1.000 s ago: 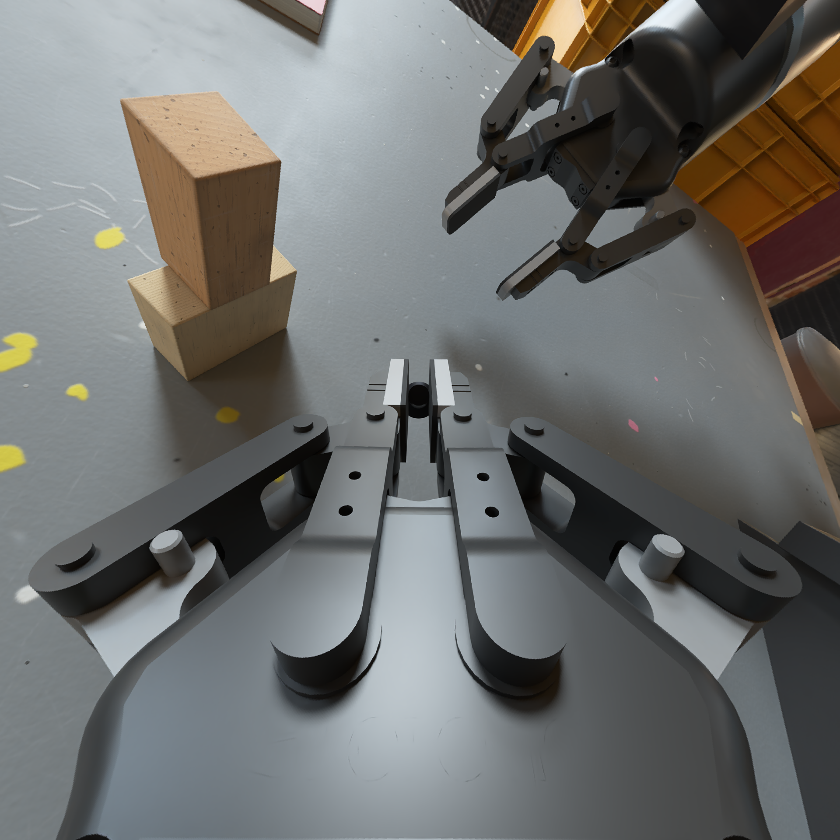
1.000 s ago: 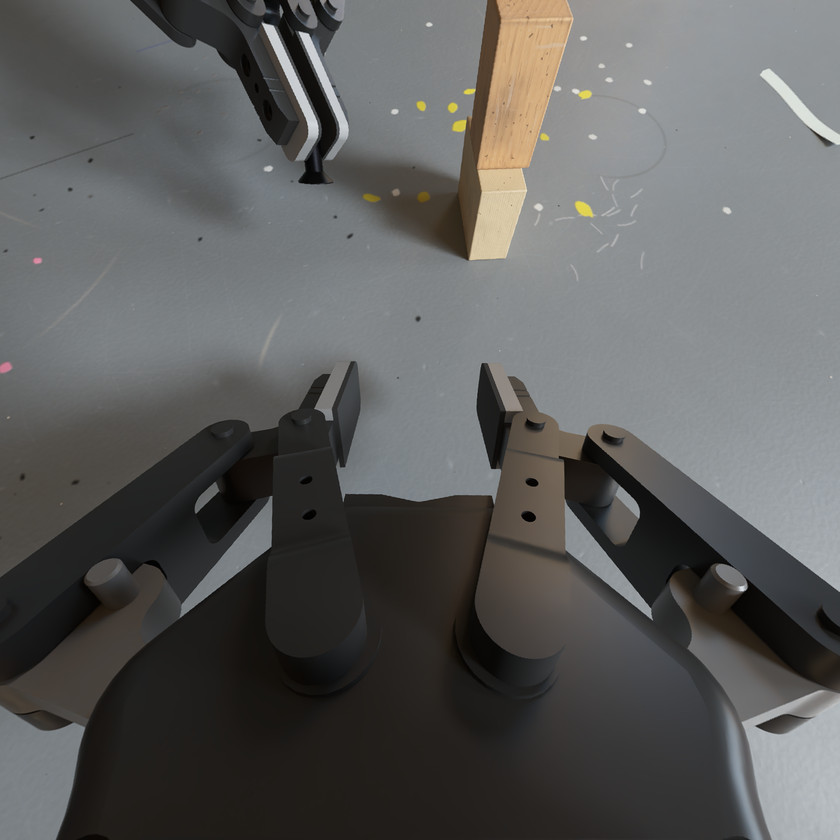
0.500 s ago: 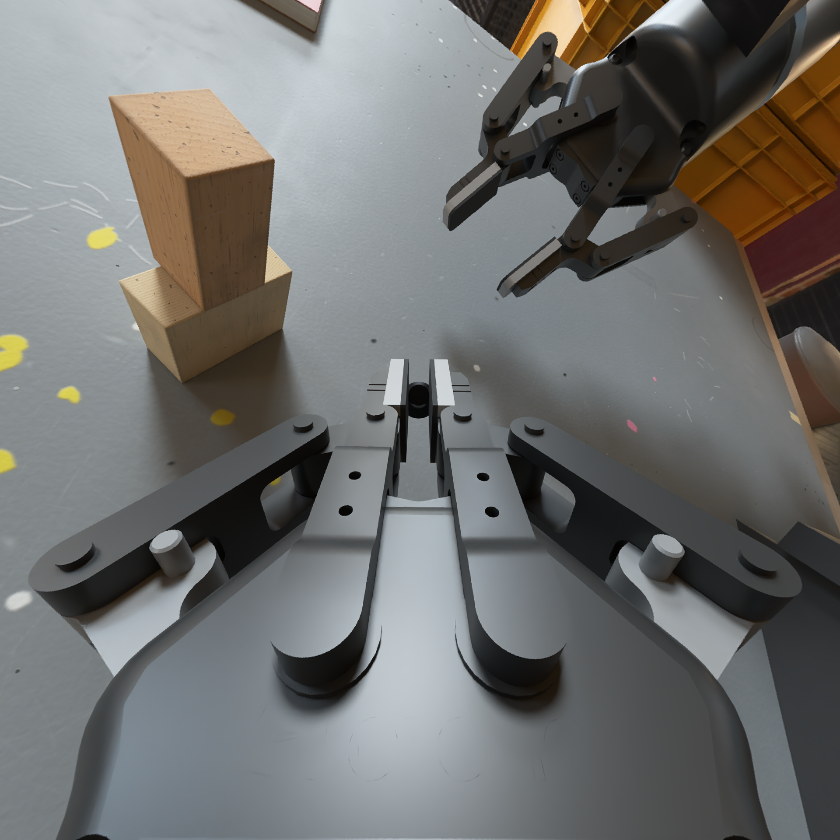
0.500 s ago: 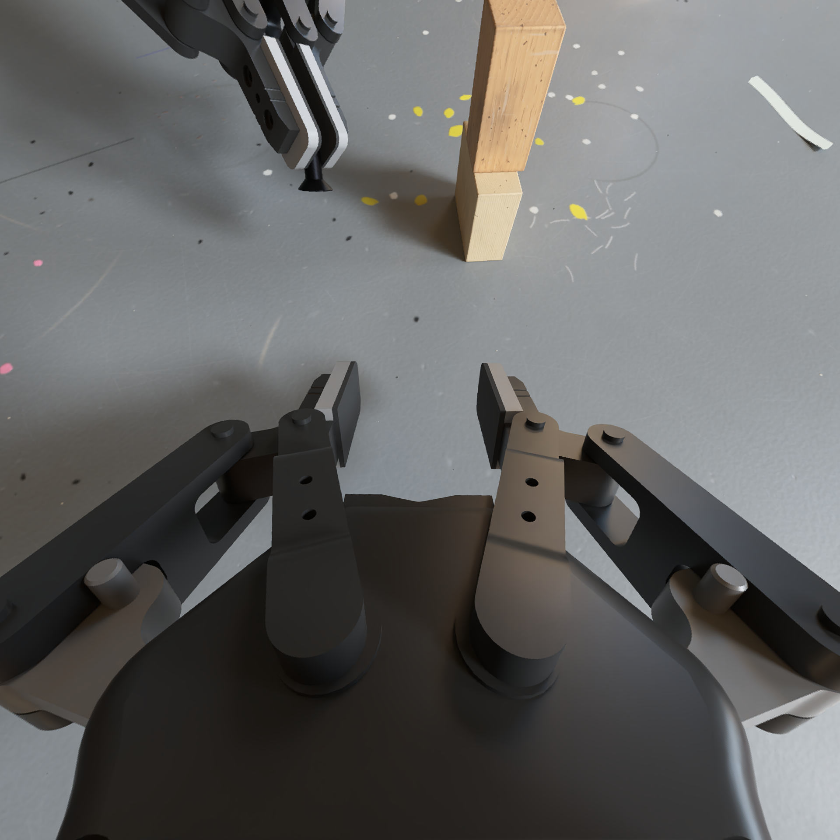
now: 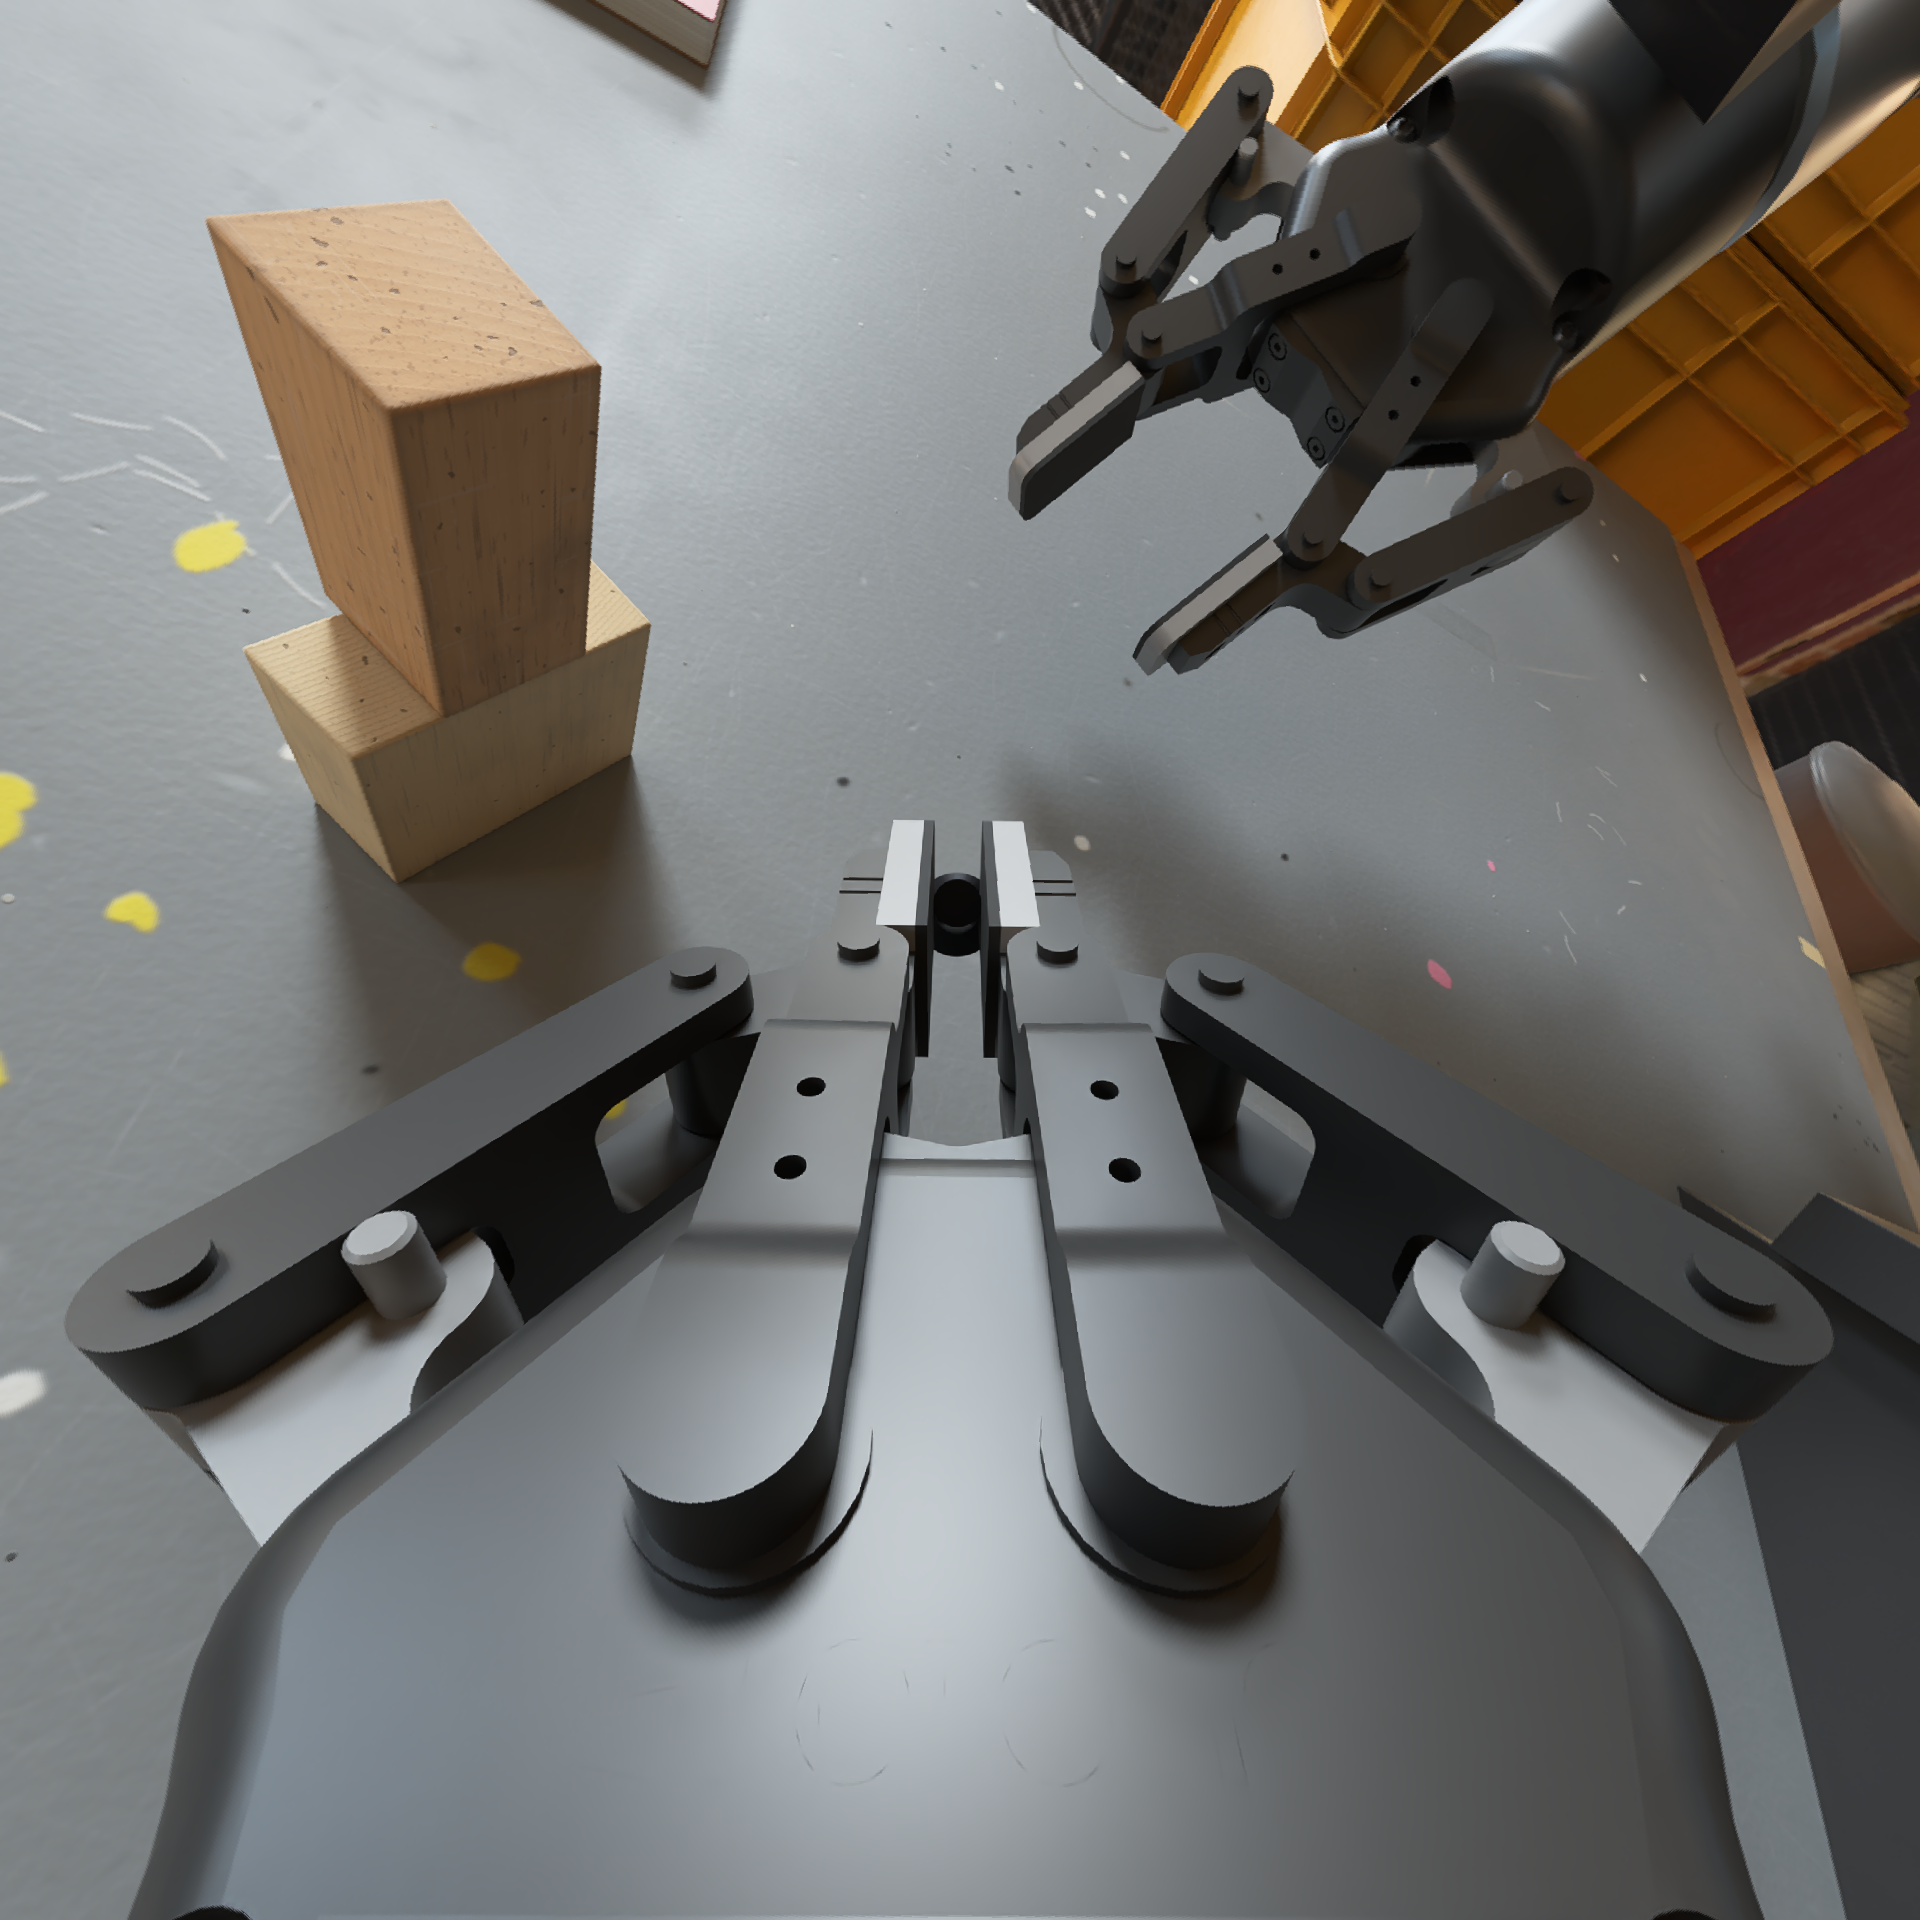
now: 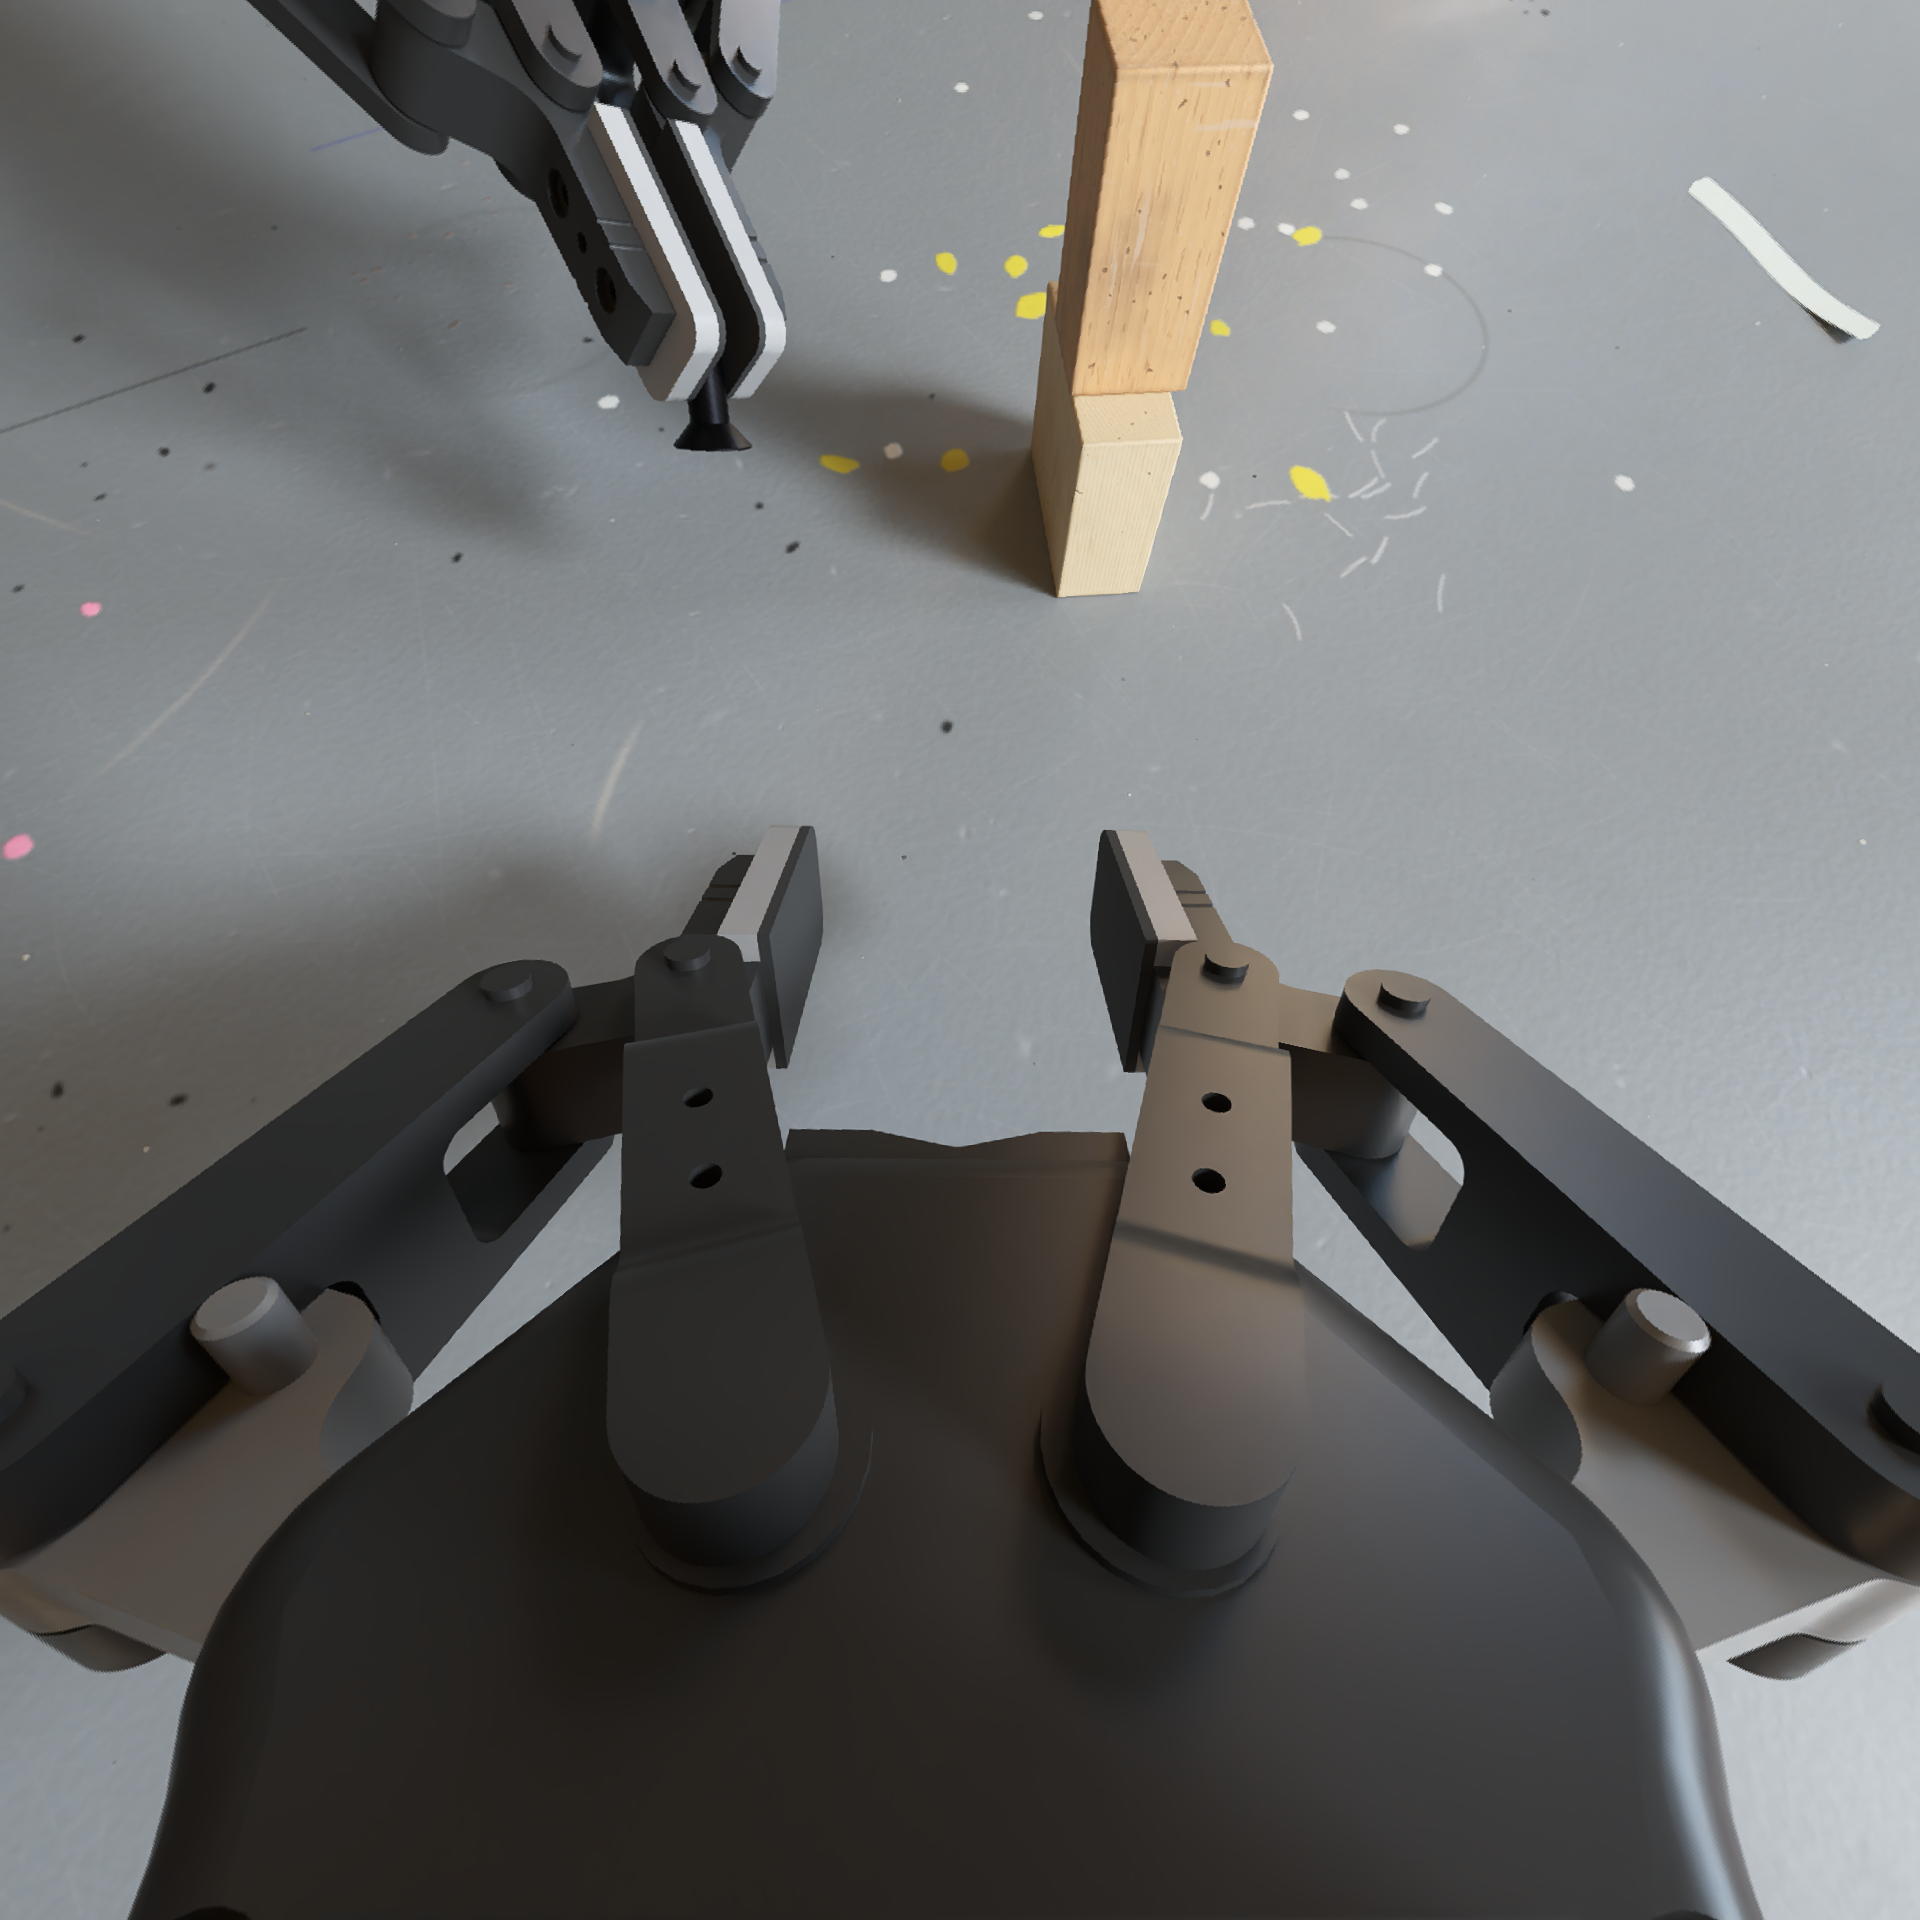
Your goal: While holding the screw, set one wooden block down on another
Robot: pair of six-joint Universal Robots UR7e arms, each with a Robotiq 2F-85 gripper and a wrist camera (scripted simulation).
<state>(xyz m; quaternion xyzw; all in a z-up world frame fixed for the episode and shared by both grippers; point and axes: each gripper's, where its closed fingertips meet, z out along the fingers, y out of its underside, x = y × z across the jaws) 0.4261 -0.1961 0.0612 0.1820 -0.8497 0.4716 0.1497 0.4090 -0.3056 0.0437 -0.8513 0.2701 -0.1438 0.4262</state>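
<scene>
A tall darker wooden block (image 5: pixel 416 436) stands upright on a pale wooden block (image 5: pixel 468 743), which rests on the grey table (image 5: pixel 831 416). The stack also shows in the right wrist view, tall block (image 6: pixel 1164 208) on pale block (image 6: pixel 1107 499). My left gripper (image 5: pixel 956 873) is shut on a black screw (image 5: pixel 954 909) to the right of the stack; from the right wrist view the left gripper (image 6: pixel 712 358) holds the screw (image 6: pixel 712 421) head down, just above the table. My right gripper (image 6: pixel 956 904) is open and empty, well back from the stack; it also shows in the left wrist view (image 5: pixel 1153 561).
Orange crates (image 5: pixel 1714 343) stand beyond the table's far right edge. A pale round container (image 5: pixel 1860 852) sits off the right edge. A flat pink-topped thing (image 5: pixel 665 21) lies at the far edge. A white strip (image 6: pixel 1777 260) lies right of the stack. Paint flecks dot the table.
The right gripper has drawn back slightly from the stack, staying open. The left gripper keeps its hold on the screw and has shifted a little. The stack has not moved.
</scene>
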